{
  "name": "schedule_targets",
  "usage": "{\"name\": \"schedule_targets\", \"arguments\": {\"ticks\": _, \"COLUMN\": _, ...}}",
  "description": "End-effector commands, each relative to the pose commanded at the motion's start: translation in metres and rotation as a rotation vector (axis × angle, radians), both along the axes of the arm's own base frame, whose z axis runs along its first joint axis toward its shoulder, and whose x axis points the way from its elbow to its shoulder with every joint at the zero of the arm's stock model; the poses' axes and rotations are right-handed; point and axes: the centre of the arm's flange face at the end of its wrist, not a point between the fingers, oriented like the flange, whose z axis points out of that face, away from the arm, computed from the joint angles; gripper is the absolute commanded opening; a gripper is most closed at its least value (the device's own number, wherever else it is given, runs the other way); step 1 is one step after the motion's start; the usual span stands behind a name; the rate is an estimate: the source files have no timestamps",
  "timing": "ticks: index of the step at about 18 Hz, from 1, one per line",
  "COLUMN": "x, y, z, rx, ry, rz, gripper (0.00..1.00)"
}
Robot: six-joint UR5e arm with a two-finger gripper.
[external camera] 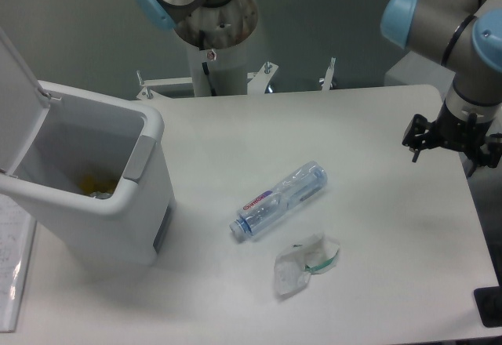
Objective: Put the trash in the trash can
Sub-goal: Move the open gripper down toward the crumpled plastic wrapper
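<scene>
Camera view showed the trash can standing on the desk with its lid flipped up; right of the trash can lay the bottle on its side, and the wrapper just in front of the bottle. Well right of the trash can hung the tool, its spread wide
</scene>
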Motion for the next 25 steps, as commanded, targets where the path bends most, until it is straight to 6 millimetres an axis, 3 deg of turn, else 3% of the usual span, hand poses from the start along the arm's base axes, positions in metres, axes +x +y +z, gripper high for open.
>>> {"name": "schedule_targets", "arguments": {"ticks": 14, "x": 0.016, "y": 0.012, "z": -0.015, "rx": 0.005, "ry": -0.028, "rz": 0.0, "gripper": 1.0}}
{"name": "schedule_targets", "arguments": {"ticks": 20, "x": 0.036, "y": 0.012, "z": -0.046, "rx": 0.007, "ry": -0.034, "rz": 0.0, "gripper": 1.0}}
{"name": "schedule_targets", "arguments": {"ticks": 25, "x": 0.062, "y": 0.05, "z": -0.061, "rx": 0.025, "ry": -0.019, "rz": 0.033, "gripper": 1.0}}
